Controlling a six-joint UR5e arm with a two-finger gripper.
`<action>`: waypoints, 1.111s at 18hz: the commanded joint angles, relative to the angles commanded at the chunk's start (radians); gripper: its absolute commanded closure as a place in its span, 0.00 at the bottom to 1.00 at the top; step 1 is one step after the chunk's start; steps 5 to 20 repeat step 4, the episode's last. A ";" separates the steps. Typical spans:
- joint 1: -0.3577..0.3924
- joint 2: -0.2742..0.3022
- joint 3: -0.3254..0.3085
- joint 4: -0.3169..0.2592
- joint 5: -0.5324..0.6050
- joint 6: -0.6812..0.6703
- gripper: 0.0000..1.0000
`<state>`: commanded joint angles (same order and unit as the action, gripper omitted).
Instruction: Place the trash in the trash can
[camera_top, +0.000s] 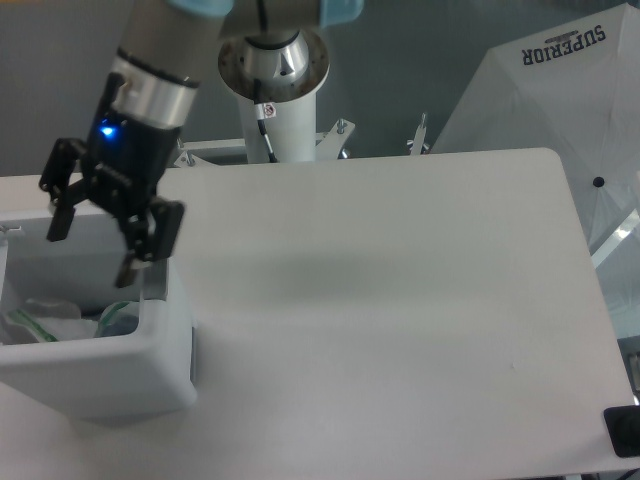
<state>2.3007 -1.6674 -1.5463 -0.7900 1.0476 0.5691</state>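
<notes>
The trash can (150, 365), a boxy light grey-white bin, stands at the table's left front corner. Inside it lies the trash (45, 318), a crumpled translucent white wrapper with a green strip, low against the bin's floor. My gripper (92, 247) hangs above the bin's open top, its two black fingers spread wide and nothing between them. One finger (140, 262) points down just inside the bin's right wall; the other is over the back left of the bin. The wrapper lies free, well below the fingertips.
The white arm pedestal (275, 90) rises behind the table's back edge. A white photo umbrella (560, 110) stands off the table's right side. A small dark object (625, 432) sits at the front right corner.
</notes>
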 joint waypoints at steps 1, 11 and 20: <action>0.025 0.002 0.005 0.000 0.008 0.000 0.00; 0.092 0.008 0.008 -0.005 0.011 0.000 0.00; 0.092 0.008 0.008 -0.005 0.011 0.000 0.00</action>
